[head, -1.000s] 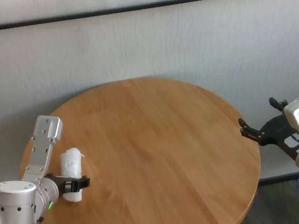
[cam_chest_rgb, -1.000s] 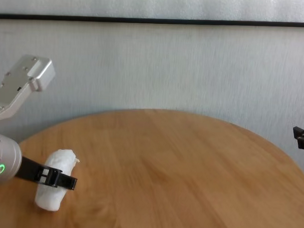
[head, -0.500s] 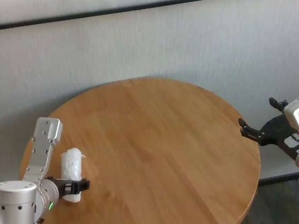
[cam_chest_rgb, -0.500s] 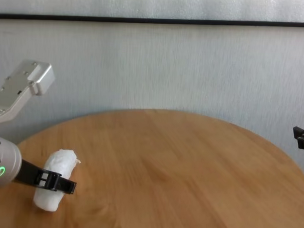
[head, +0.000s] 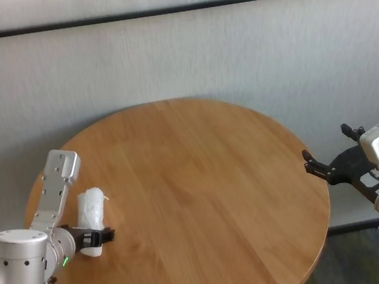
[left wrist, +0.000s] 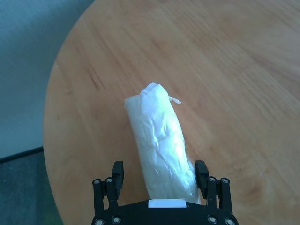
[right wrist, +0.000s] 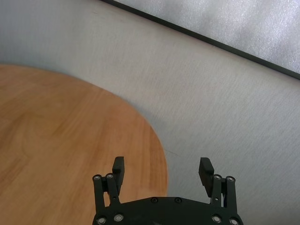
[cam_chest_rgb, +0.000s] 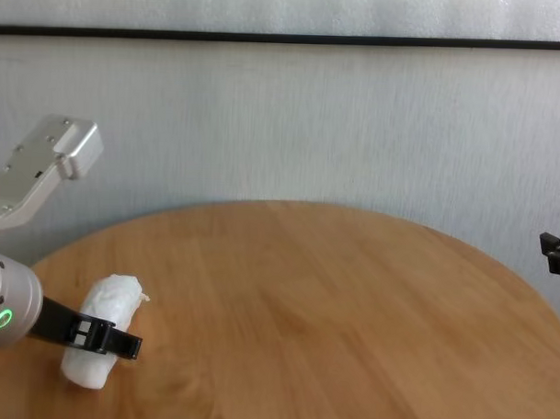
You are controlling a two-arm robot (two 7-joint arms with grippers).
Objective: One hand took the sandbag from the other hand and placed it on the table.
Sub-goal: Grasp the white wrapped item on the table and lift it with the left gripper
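Your left tool [left wrist: 161, 174], the one on the green-ringed wrist, stands with its jaws at full width on either side of the sandbag [left wrist: 160, 146], low over the left edge of the tabletop [head: 202, 188]. From the wrist view the jaw tips flank the bag's near end without pinching it, so you have no grip on it; the bag looks to be lying on the wood, though contact underneath is hidden. Your right tool [right wrist: 162, 169], on the blue-ringed wrist, is also spread wide and holds nothing, parked off the right rim of the tabletop, well apart from the bag.

Watch three things. The bag sits near the tabletop's left edge, so a sideways nudge from a jaw could roll it off. The crinkled plastic wrap looks slippery and the filling soft, so closing on the very end may squeeze it out rather than hold it. At the handover, releasing before the right tool has bitten would drop it.

Count: one sandbag, one tabletop, two tools.
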